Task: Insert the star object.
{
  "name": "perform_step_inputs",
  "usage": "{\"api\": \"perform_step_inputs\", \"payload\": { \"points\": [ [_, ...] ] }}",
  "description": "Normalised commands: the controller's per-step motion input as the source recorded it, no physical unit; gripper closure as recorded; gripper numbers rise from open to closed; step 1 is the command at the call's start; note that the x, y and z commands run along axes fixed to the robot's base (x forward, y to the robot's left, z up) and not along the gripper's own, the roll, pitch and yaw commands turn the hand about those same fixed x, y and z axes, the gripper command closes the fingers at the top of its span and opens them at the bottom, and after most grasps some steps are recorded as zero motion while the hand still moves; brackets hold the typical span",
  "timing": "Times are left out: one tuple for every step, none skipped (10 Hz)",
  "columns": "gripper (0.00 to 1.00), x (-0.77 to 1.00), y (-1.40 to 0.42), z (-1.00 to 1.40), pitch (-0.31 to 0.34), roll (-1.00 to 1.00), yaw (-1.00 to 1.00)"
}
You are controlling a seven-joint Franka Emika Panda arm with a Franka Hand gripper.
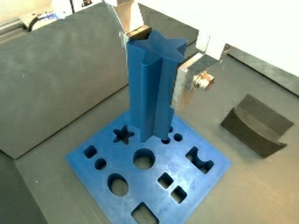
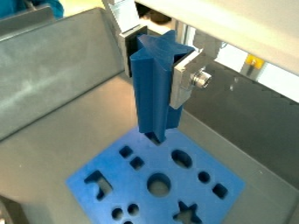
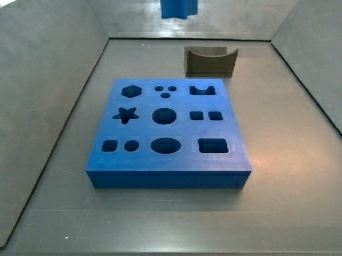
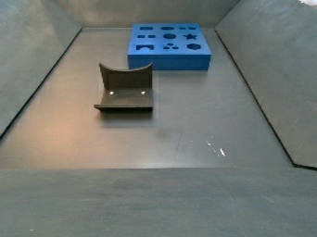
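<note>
The star object (image 1: 152, 83), a long bright blue peg, hangs upright between the fingers of my gripper (image 1: 158, 66), which is shut on its upper end; both wrist views show this (image 2: 155, 87). Its lower end hovers above the wide blue block (image 1: 140, 179), beside the star hole (image 1: 121, 134). In a side view only the peg's lower end (image 3: 178, 8) shows at the upper edge, well above the block (image 3: 167, 178) and its star hole (image 3: 127, 115). The gripper itself is out of both side views.
A dark grey-brown curved piece (image 3: 210, 61) stands behind the block, also seen in a side view (image 4: 124, 88) and a wrist view (image 1: 257, 125). Grey walls slope up around the floor. The block (image 4: 170, 62) sits near one end of the bin.
</note>
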Motion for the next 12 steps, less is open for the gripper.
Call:
{"api": "perform_step_inputs", "payload": {
  "points": [
    [1.00, -0.41, 0.08, -0.67, -0.040, 0.35, 0.13],
    [1.00, -0.39, 0.07, -0.69, -0.040, 0.34, 0.10],
    [1.00, -0.32, 0.03, -0.77, -0.017, 0.28, 0.00],
    [1.00, -0.31, 0.00, -0.87, -0.023, 0.22, -0.04],
    [1.00, -0.30, 0.00, -0.89, -0.053, 0.18, -0.10],
    [1.00, -0.34, 0.00, -0.87, -0.066, 0.14, -0.13],
    [1.00, -0.39, 0.00, -0.91, -0.091, 0.14, -0.11],
    [1.00, -0.41, 0.00, -0.90, -0.097, 0.15, -0.07],
    [1.00, -0.34, 0.00, -0.91, -0.107, 0.14, -0.07],
    [1.00, -0.16, 0.00, -0.87, -0.109, 0.09, -0.09],
    [1.00, 0.00, -0.08, -0.75, -0.079, 0.03, -0.12],
    [1.00, 0.00, -0.09, -0.75, -0.066, 0.02, -0.13]
  ]
}}
